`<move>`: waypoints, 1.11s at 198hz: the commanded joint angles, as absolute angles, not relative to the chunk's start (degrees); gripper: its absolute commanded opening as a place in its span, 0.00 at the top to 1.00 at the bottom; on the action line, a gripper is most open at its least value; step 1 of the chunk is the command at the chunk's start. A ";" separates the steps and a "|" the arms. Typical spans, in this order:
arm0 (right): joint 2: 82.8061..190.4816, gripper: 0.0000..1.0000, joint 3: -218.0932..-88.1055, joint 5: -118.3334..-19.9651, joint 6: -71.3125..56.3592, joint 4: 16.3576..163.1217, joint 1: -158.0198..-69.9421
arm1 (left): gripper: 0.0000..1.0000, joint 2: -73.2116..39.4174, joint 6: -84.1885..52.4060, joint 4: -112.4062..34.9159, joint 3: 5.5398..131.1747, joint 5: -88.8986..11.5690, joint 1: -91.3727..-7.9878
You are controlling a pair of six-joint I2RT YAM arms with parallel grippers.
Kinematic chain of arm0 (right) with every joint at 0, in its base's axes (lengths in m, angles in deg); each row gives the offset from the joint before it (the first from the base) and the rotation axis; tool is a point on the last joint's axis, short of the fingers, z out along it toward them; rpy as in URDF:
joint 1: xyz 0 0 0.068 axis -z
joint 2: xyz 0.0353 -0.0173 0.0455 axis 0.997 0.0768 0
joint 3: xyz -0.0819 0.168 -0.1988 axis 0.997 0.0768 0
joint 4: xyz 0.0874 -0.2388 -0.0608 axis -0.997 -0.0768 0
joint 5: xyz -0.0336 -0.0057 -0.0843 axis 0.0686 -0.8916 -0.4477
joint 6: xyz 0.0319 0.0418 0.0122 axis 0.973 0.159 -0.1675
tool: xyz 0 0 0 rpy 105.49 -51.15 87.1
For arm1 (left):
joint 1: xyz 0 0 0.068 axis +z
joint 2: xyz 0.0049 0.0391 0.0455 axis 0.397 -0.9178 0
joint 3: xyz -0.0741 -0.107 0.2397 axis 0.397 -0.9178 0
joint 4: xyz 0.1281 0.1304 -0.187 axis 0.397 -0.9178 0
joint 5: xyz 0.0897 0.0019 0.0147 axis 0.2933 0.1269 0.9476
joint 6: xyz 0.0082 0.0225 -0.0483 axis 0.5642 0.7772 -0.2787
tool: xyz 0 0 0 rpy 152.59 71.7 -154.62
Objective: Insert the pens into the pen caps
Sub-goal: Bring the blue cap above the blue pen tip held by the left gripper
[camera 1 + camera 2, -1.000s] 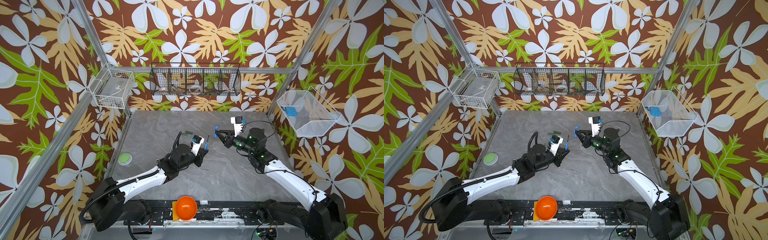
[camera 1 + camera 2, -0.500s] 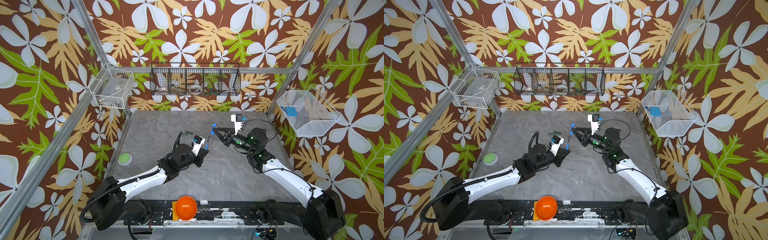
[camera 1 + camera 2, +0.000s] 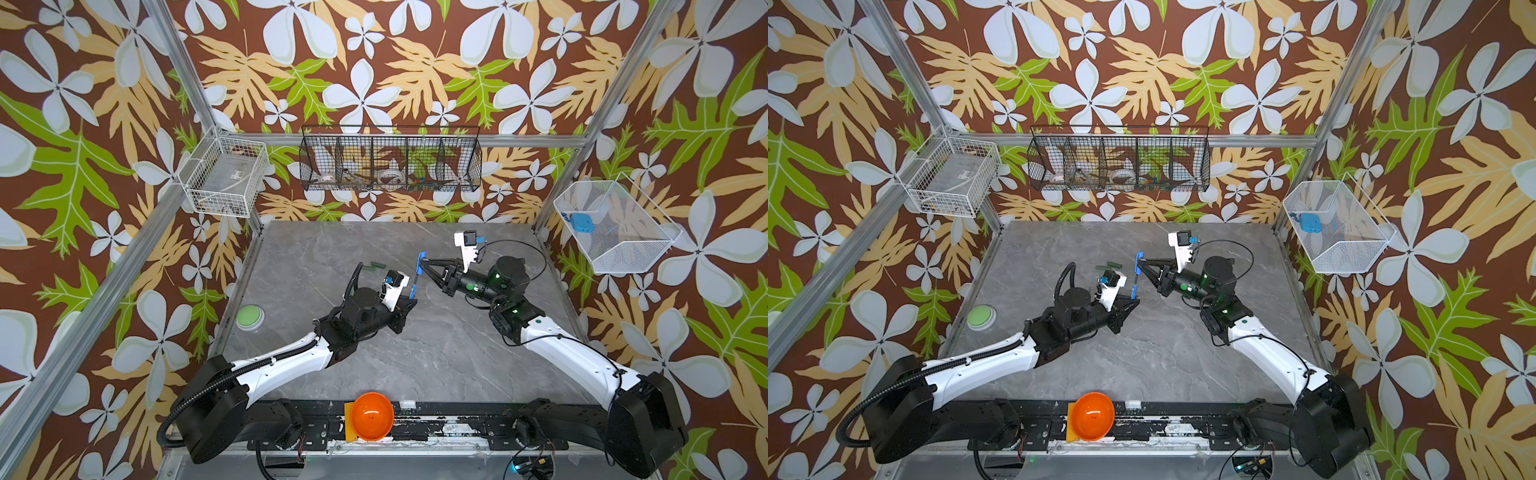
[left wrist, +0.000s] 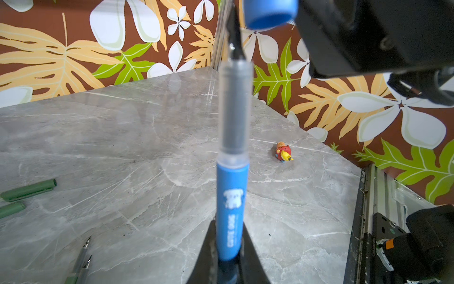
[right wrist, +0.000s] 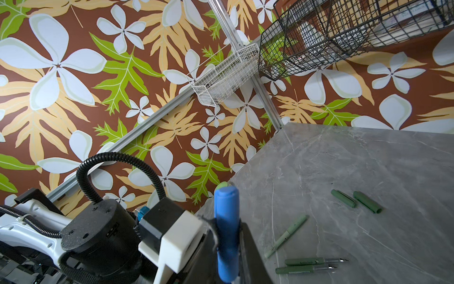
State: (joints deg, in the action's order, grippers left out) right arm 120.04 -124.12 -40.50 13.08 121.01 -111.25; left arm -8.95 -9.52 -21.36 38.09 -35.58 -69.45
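Note:
My left gripper (image 3: 409, 300) (image 4: 229, 246) is shut on the lower end of the blue pen (image 3: 412, 286) (image 3: 1133, 289) (image 4: 231, 196), held upright over the table's middle with its dark tip up. My right gripper (image 3: 424, 266) (image 5: 227, 243) is shut on the blue pen cap (image 3: 420, 262) (image 3: 1138, 262) (image 5: 226, 221). In the left wrist view the cap (image 4: 269, 12) has its open mouth just beside the pen tip, still apart from it. Two dark green caps (image 3: 375, 266) (image 5: 342, 198) lie on the table. Two dark green pens (image 5: 314, 261) and a pale green pen (image 5: 287, 233) lie nearby.
A small red and yellow toy figure (image 4: 283, 152) stands on the grey table (image 3: 436, 357). A green round button (image 3: 249, 318) sits at the left edge and an orange bowl (image 3: 371, 415) at the front. Wire baskets (image 3: 390, 164) hang on the walls.
My right gripper has carried the blue cap leftwards, closer to the tip of the blue pen. The left arm and its pen have hardly moved.

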 commanded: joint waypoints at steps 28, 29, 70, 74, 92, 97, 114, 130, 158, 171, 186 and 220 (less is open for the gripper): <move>119.70 0.84 -123.30 -41.68 12.53 124.56 -111.58 | 1.00 -9.29 -9.15 -19.67 39.07 -36.33 -69.53; 119.65 0.84 -123.30 -41.76 12.49 124.57 -111.59 | 1.00 -9.29 -9.18 -19.67 39.07 -36.28 -69.53; 118.10 0.86 -123.83 -45.43 10.17 123.63 -111.59 | 1.00 -8.96 -9.22 -20.36 38.81 -36.15 -69.53; 118.09 0.86 -123.88 -45.66 10.04 123.69 -111.60 | 1.00 -8.94 -9.20 -20.34 38.76 -36.18 -69.53; 118.35 0.86 -124.13 -45.99 9.75 123.63 -111.59 | 1.00 -8.60 -9.21 -20.32 38.59 -36.17 -69.53; 118.60 0.86 -124.23 -45.77 9.76 123.65 -111.54 | 1.00 -8.56 -9.17 -20.37 38.55 -36.15 -69.53; 119.17 0.86 -124.10 -45.28 10.43 124.85 -111.58 | 1.00 -8.51 -9.04 -20.31 38.71 -36.23 -69.53; 119.44 0.86 -124.07 -45.05 10.95 125.73 -111.59 | 1.00 -8.77 -9.12 -20.37 38.85 -36.33 -69.53; 119.40 0.86 -123.72 -44.41 11.68 127.47 -111.69 | 1.00 -9.28 -9.18 -20.32 38.98 -36.50 -69.53; 119.12 0.86 -123.31 -44.15 12.02 128.52 -111.71 | 1.00 -9.55 -9.39 -20.32 38.99 -36.24 -69.53; 118.83 0.86 -123.31 -44.34 11.28 127.69 -111.94 | 1.00 -9.65 -9.52 -20.16 38.91 -36.42 -69.53; 119.09 0.86 -123.11 -44.77 10.43 126.23 -111.97 | 1.00 -9.66 -9.54 -19.77 38.98 -36.59 -69.53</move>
